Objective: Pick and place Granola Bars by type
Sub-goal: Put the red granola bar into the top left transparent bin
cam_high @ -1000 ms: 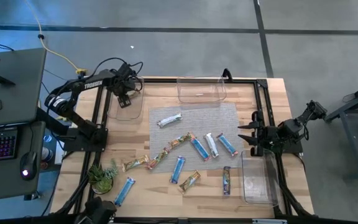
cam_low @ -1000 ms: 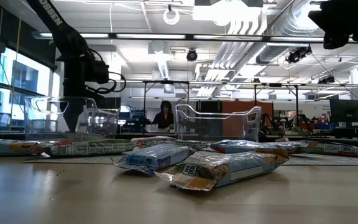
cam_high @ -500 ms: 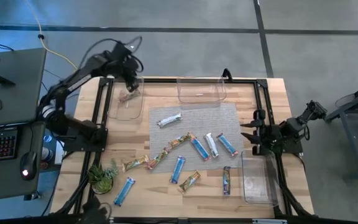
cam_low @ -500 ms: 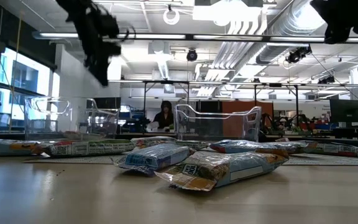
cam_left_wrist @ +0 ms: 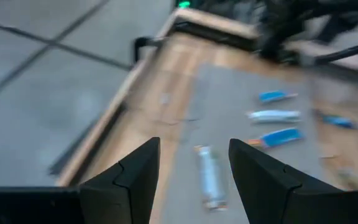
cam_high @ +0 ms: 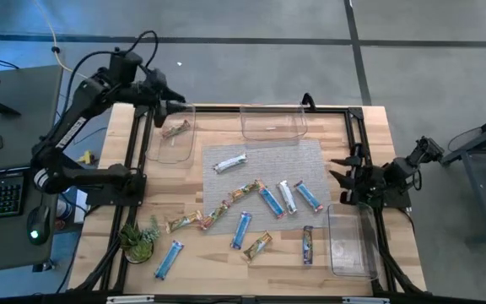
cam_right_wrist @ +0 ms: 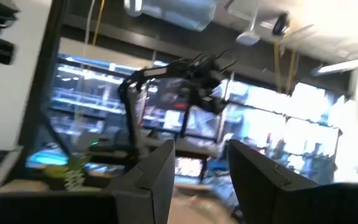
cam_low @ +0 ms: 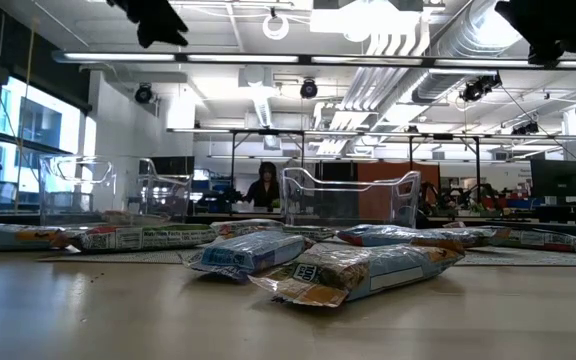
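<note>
Since 1 second ago the left tool (cam_high: 178, 105) has risen away from the clear bin (cam_high: 175, 140) at the far-left of the worktop (cam_high: 218, 118) and now hangs above that bin's far edge; a tan-wrapped bar (cam_high: 175, 130) now lies inside the bin. In the low view the left arm has climbed to the top of the picture. The right arm is nearly unchanged.

The left tool's fingers (cam_left_wrist: 132, 180) stand apart with nothing between them. The right tool (cam_high: 337, 179) hovers at the worktop's right edge, its fingers (cam_right_wrist: 157, 180) likewise parted and empty.

The remaining Granola Bars (cam_high: 260, 203) are scattered over the grey mat (cam_high: 264, 156) and the near worktop: a white one (cam_high: 229, 163) on the mat's left, blue ones (cam_high: 270, 202) around the middle, 1 blue bar (cam_high: 168, 259) near-left, a dark one (cam_high: 307, 245) near-right. A second clear bin (cam_high: 272, 122) stands at the far middle, a third (cam_high: 351, 245) near-right. A small green plant (cam_high: 138, 239) sits at the near-left edge. A person (cam_low: 264, 186) shows in the room beyond.
</note>
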